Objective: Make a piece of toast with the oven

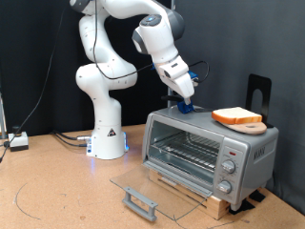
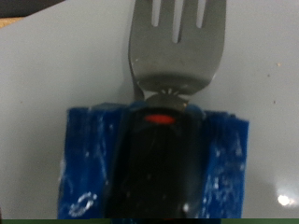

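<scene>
Exterior view: your white Panda arm's two-finger gripper (image 1: 186, 103) sits on the silver toaster oven's (image 1: 210, 153) roof at its left end. The thick golden-crusted bread slice (image 1: 236, 116) lies to its right on a round tan wooden board (image 1: 250, 126), well apart. Oven glass door is folded down open. Wrist view shows a metal fork (image 2: 174, 47) with blue-wrapped handle, not pinched between the fingers.

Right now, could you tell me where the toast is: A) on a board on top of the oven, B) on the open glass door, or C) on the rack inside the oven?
A: the toast lies on a board atop the oven, whose rack looks bare.
</scene>
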Robot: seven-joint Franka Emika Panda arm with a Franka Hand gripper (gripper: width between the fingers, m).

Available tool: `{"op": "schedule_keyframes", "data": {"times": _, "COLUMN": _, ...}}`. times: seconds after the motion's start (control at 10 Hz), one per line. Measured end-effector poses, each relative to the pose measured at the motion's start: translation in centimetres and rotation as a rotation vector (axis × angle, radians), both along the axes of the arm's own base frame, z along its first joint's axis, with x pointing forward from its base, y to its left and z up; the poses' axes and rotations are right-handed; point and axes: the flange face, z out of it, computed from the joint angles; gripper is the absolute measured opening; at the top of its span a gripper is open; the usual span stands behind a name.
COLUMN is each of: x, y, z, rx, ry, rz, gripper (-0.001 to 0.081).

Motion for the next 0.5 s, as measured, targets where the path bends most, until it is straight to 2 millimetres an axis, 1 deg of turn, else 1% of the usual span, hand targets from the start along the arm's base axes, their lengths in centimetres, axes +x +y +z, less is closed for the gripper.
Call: {"op": "schedule_keyframes", "data": {"times": 0.5, "x": -0.8, "y": 1.8, "z": -0.1, "rx": -0.016, "ry": -0.031, "rz": 0.073, "gripper": 0.0807}}
